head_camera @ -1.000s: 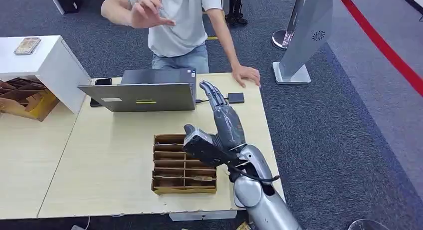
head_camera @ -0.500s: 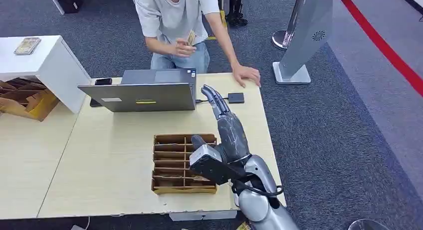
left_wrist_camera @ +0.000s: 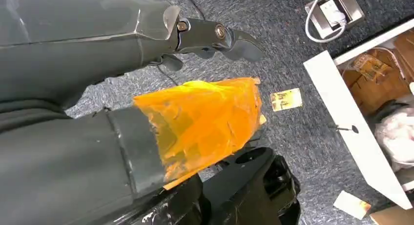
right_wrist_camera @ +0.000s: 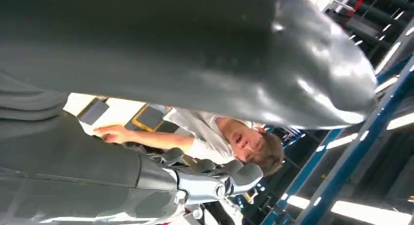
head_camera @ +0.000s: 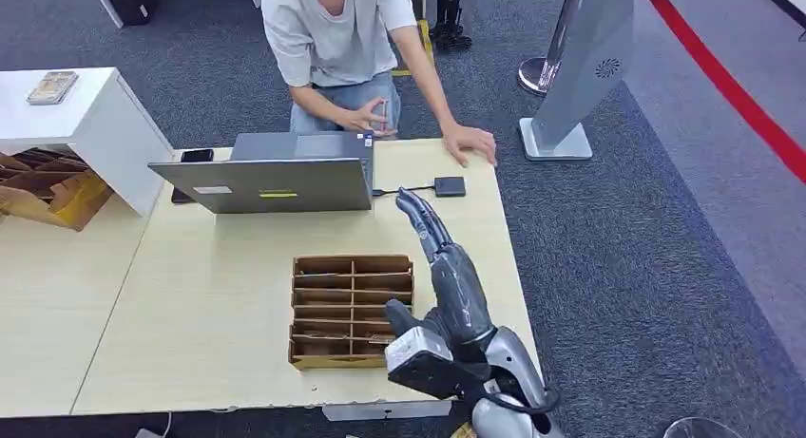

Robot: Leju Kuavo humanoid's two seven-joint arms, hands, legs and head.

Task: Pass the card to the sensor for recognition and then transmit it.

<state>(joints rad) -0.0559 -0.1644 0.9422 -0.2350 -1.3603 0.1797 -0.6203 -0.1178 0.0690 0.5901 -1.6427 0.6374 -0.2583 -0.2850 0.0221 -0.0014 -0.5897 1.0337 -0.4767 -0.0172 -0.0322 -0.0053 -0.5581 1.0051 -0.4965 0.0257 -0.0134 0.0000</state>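
One right hand point(head_camera: 454, 284) shows low in the head view, right of centre. It hangs above the pale wooden desk point(head_camera: 190, 295) with its fingers stretched almost straight toward the far edge, well opened and holding nothing. It is just beside the right end of the brown cardboard divided tray point(head_camera: 350, 311) at lower centre.

The small pale card point(head_camera: 381, 112) is no longer with the robot. A person in a white T-shirt point(head_camera: 333, 29), at upper centre, seems to pinch it in one hand above the grey open laptop point(head_camera: 276, 177). It is too small to be sure of more. The small dark square sensor point(head_camera: 450, 186) lies on the desk ahead of the robot's fingertips, wired to the laptop, with the person's other hand point(head_camera: 470, 142) resting near it.

The left hand point(left_wrist_camera: 195, 78) hangs over the dark carpet, its thumb wrapped in orange tape. Its fingers are apart from the thumb with nothing between them.

This card looks handed over, so I judge the step to be going back to the tray for another. A few flat pieces seem to lie in its nearest compartments. To do it well:
- Bring the hand down over one compartment, clear of the thin dividers.
- Pinch a single card by its edge, without dragging the light tray.
- Carry it flat and low over the sensor.
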